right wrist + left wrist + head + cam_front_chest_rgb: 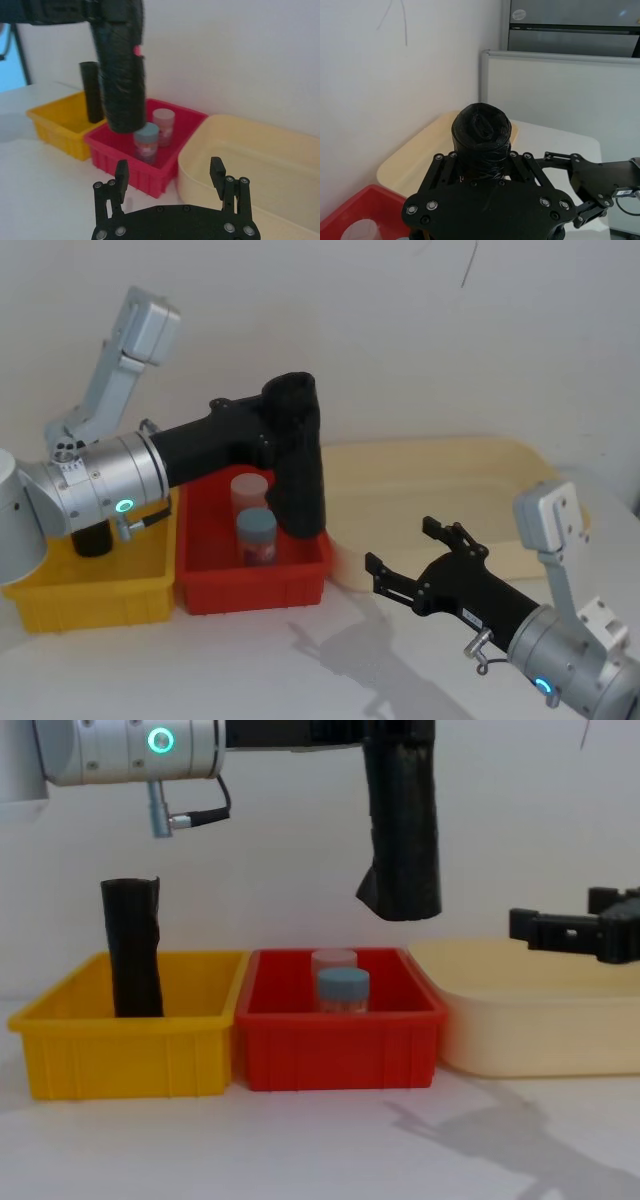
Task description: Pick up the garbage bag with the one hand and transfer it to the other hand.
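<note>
The left pincer (pixel 266 435) is clamped on the garbage bag (pixel 300 470) near its upper end. It holds the bag upright in the air, with the roll's top poking just above the fingers and the flared lower end hanging at the right front side of the red bin (pixel 250 588), above the two jars (pixel 342 988) standing in it. The right pincer (pixel 400 545) waits with its fingers spread apart, lower down and to the right by the cream tray (pixel 450 452), pointed toward the bag but well apart from it.
</note>
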